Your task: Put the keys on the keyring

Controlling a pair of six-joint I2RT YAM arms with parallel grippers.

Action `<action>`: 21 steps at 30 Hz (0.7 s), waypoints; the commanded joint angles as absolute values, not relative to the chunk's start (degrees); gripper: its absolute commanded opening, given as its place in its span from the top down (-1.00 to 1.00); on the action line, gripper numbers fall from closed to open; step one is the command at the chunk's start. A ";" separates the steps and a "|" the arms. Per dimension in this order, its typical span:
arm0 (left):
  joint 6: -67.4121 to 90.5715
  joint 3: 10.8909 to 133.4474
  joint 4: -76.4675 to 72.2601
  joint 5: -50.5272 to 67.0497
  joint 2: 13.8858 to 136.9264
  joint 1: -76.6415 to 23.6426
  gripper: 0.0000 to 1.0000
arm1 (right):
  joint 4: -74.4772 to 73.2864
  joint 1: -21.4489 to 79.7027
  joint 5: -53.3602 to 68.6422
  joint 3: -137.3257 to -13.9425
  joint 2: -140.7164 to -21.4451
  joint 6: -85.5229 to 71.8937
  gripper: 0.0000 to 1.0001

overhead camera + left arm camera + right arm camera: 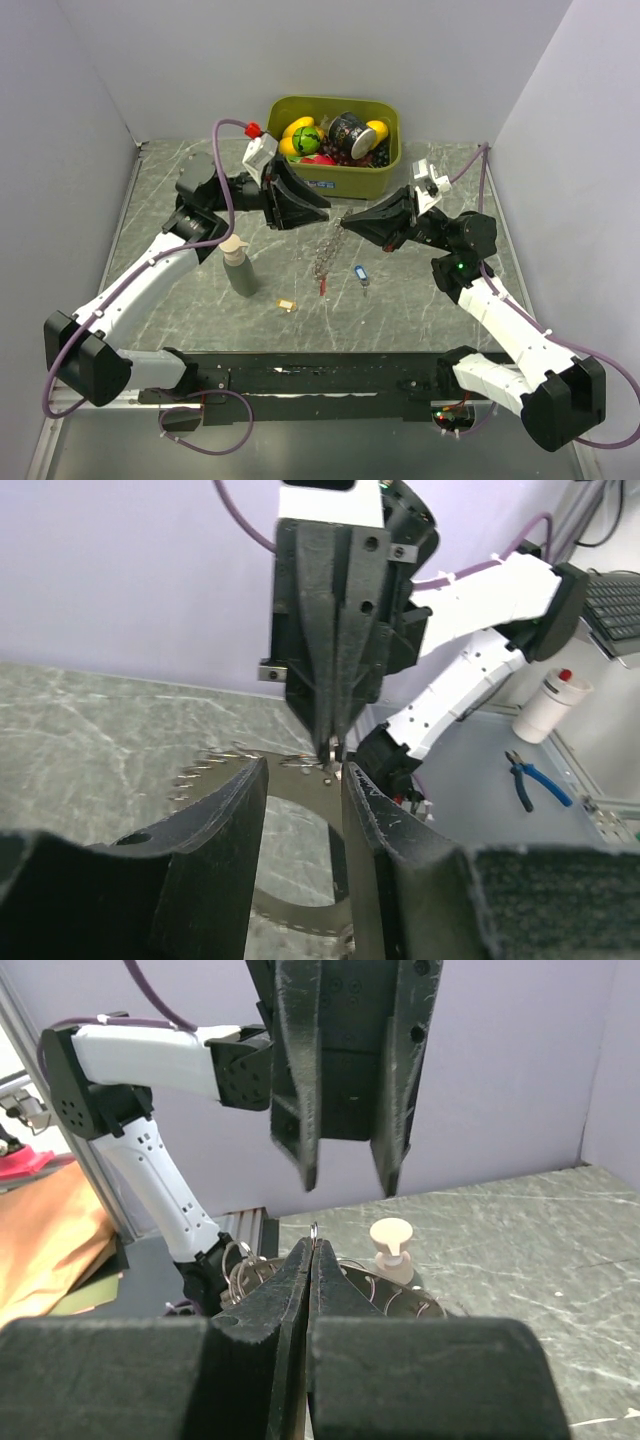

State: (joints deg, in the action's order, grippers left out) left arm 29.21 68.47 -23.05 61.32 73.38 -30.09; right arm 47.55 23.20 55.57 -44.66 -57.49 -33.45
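Silvery keyring (pixel 325 256) hangs pinched in right end effector (pixel 346 222); left end effector (pixel 324 212) stands half open.

A silvery-grey beaded-chain keyring (pixel 325 255) is seen hanging from the tip of the black right gripper (pixel 345 222), with the black left gripper (pixel 325 213) just beside it. A red-tagged key (pixel 322 288) is seen at the chain's lower end. A blue-tagged key (pixel 360 275) and a yellow-tagged key (pixel 287 304) are laid apart on the grey marbled table (pixel 400 310).

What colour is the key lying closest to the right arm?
Blue. The key shows best in the top view.
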 commanded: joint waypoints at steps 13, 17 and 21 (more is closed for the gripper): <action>24.26 70.66 -20.04 61.61 74.27 -34.27 0.38 | 52.91 22.85 54.76 -46.32 -56.87 -34.54 1.00; 22.33 71.54 -17.76 60.21 74.79 -35.24 0.44 | 53.09 22.85 54.49 -46.06 -56.69 -34.63 1.00; 21.36 71.98 -16.70 58.98 75.32 -36.03 0.72 | 53.08 22.85 54.75 -46.06 -56.69 -34.63 1.00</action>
